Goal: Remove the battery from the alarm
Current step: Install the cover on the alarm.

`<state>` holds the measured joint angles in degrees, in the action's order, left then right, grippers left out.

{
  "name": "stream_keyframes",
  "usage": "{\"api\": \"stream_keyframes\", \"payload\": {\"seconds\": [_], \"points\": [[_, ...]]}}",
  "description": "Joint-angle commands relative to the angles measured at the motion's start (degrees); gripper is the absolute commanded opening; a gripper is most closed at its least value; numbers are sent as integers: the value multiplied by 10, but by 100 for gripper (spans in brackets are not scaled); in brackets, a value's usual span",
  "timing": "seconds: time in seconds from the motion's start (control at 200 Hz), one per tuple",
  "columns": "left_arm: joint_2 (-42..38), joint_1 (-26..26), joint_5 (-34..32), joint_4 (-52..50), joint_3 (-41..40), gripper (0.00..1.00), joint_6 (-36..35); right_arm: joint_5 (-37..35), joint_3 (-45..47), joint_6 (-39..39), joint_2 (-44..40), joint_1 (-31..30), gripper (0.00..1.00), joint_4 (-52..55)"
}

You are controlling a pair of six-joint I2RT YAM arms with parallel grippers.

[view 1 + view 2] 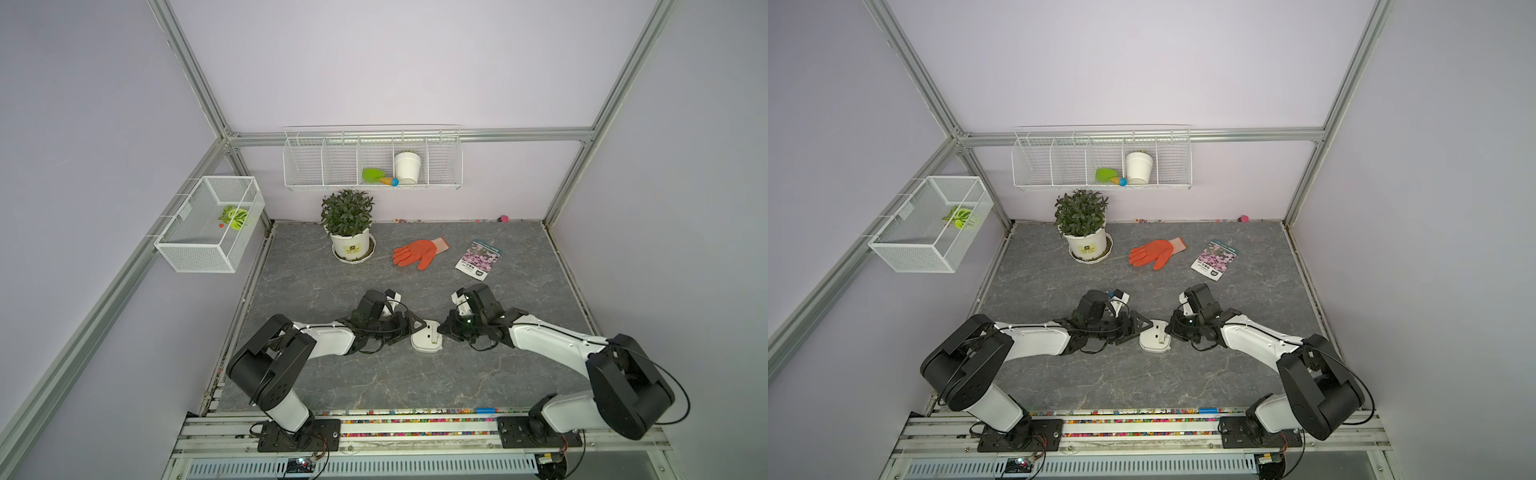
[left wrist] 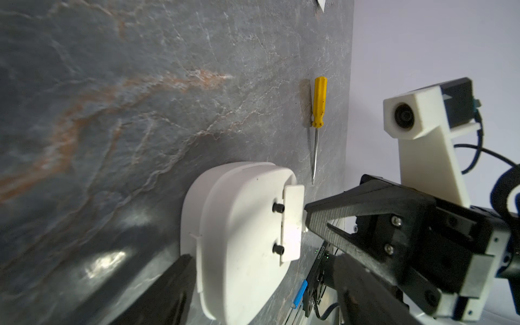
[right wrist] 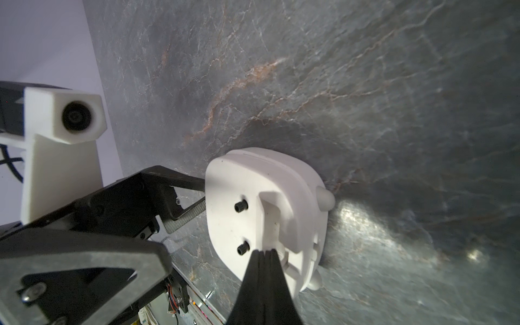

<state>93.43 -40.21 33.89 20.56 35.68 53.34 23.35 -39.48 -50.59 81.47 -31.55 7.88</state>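
Right gripper [image 3: 264, 253]: closed tight, nothing held, tips at recess [image 3: 271, 216] in alarm [image 1: 424, 345] back.
Left gripper [image 2: 259, 259]: spread wide, straddling alarm, not clamped.
Hidden: recess interior behind right tips; dial.
Alarm: on table [image 1: 374, 386] between grippers, face down; recess runs front-to-back.

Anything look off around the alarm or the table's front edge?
Two things. The alarm lies face down and its white cover piece looks askew, raised off the back where the right end effector pokes in, shut. A small blue cylinder lies stray on the front rail.
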Motion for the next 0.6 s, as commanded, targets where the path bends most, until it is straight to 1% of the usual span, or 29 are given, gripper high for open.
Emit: {"api": "stream_keyframes", "payload": {"seconds": [0.0, 0.185, 0.595], "points": [[-4, -5, -1, 5, 4, 82, -3, -7, 15, 0, -3, -6, 0, 4], [-4, -5, -1, 3, 4, 82, -3, -7, 19, -1, 1, -8, 0, -3], [-4, -5, -2, 1, 6, 82, -3, 6, 40, -31, 0, -9, 0, -66]]}}
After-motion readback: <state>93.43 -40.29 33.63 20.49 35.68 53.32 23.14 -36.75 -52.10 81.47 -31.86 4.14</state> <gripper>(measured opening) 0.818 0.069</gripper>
